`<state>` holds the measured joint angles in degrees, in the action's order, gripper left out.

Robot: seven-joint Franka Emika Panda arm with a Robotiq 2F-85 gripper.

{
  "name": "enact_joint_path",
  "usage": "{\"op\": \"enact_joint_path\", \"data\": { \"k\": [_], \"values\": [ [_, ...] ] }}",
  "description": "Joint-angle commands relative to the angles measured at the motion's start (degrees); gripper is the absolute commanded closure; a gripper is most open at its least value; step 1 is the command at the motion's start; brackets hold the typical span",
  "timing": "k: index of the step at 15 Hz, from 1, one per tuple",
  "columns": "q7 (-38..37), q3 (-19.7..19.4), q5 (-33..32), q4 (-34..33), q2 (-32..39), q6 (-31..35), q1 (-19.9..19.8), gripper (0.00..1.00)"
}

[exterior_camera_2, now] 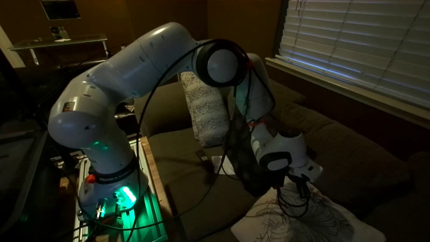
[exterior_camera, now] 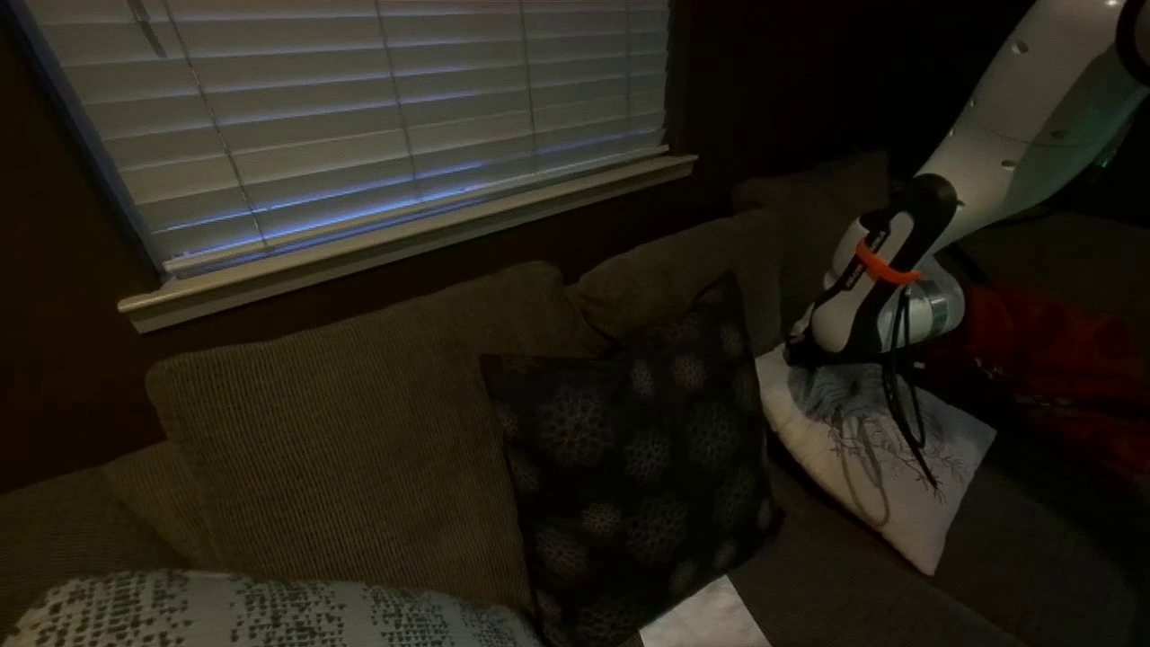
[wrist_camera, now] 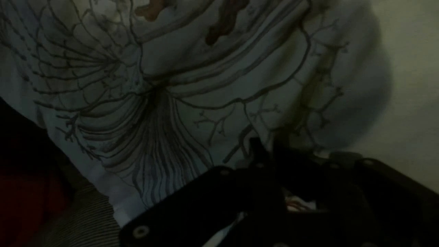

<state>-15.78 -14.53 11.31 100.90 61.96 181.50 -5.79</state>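
Robot hand [wrist_camera: 268, 147], jaws close together, touching white printed pillow [wrist_camera: 212, 89] beneath, grip on cloth unclear, dark patterned pillow [exterior_camera: 638, 458] near hand.

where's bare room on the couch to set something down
The seat has a free patch between the speckled pillow, the remote-like object and the robot's base; another lies between the paper and the white pillow. It's crowded along the backrest, with the dark pillow leaning there and the claw at the white pillow.
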Motion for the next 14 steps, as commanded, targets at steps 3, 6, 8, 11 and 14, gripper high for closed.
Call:
{"op": "enact_joint_path", "data": {
  "k": [3,6,8,11,14],
  "values": [
    [-5.3,-8.9,6.6,12.6,-5.0,5.1,13.0,0.98],
    [-5.7,-10.5,9.1,15.2,-5.9,7.3,15.9,0.98],
    [-5.6,-11.3,10.7,16.9,-6.5,8.9,17.7,0.98],
    [-5.1,-12.3,13.2,19.5,-7.7,12.1,19.7,0.98],
    [-4.5,-13.8,16.1,22.0,-9.1,14.2,22.4,0.98]
  ]
}}
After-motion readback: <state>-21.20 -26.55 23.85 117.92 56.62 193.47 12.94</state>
